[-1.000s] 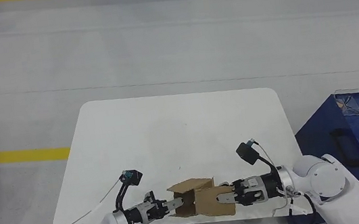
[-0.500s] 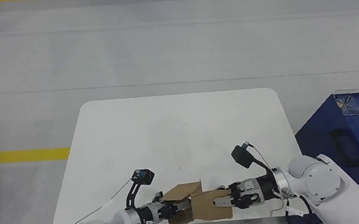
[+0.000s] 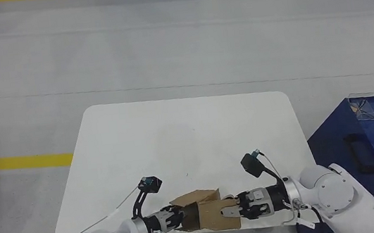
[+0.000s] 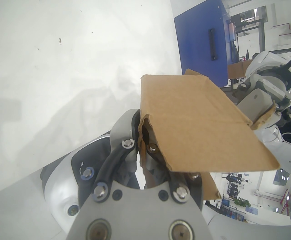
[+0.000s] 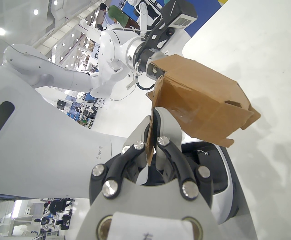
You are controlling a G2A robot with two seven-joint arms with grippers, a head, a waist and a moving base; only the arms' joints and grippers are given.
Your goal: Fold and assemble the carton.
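Cardboard, brown and partly folded: the carton [image 3: 203, 212] hangs between our two grippers over the near edge of the white table [image 3: 175, 132], about midway along that edge. In the right wrist view its shadow falls on the tabletop apart from it, so we judge it lifted off the surface. One broad panel faces up, and loose flaps jut out at both ends.

Our left gripper [image 3: 174, 220] meets the carton's left end. In the left wrist view the left gripper [image 4: 142, 136] has its fingers pressed together on a ragged flap edge, with the carton [image 4: 195, 127] spreading away from it. Our right gripper [image 3: 236, 209] takes the opposite end. In the right wrist view the right gripper [image 5: 154, 129] pinches a thin flap that stands on edge between its fingers, and the carton [image 5: 200, 97] slants away towards the left gripper [image 5: 151, 68] beyond.

Both forearms lie low and nearly level along the table's near edge, pointing at each other with the grippers facing. The left arm comes in from the near left corner, the right arm from the near right.

Off the table's right side we see a blue cabinet [image 3: 361, 143] with a clear box [image 3: 366, 103] on top.
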